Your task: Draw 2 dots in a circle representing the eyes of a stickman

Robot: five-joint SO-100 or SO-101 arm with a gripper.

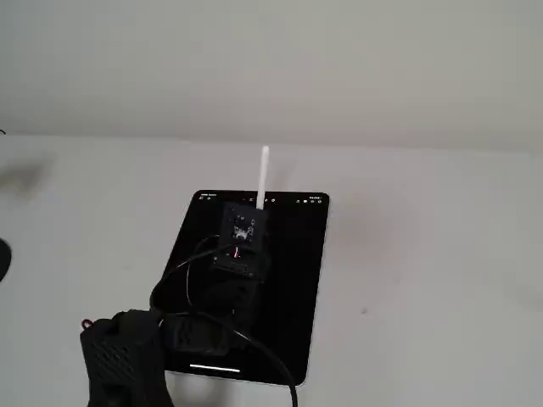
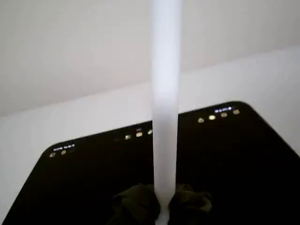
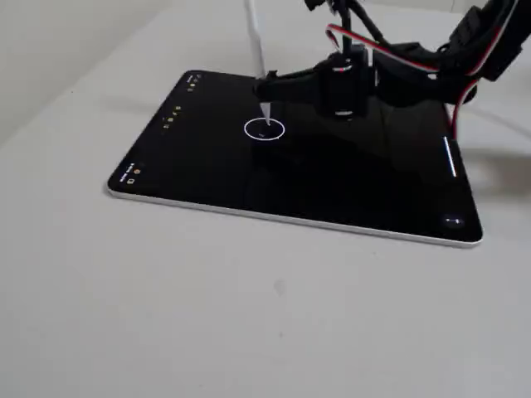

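The end effector (image 3: 267,83) is clamped on a white stylus (image 3: 257,50), held nearly upright with its tip inside the circle (image 3: 265,129). The circle lies on the black tablet (image 3: 348,182), toward the toolbar end of the screen, and the tablet lies flat on the white tabletop (image 3: 249,315). A faint speck shows inside the circle beside the tip; the dots cannot be told apart.
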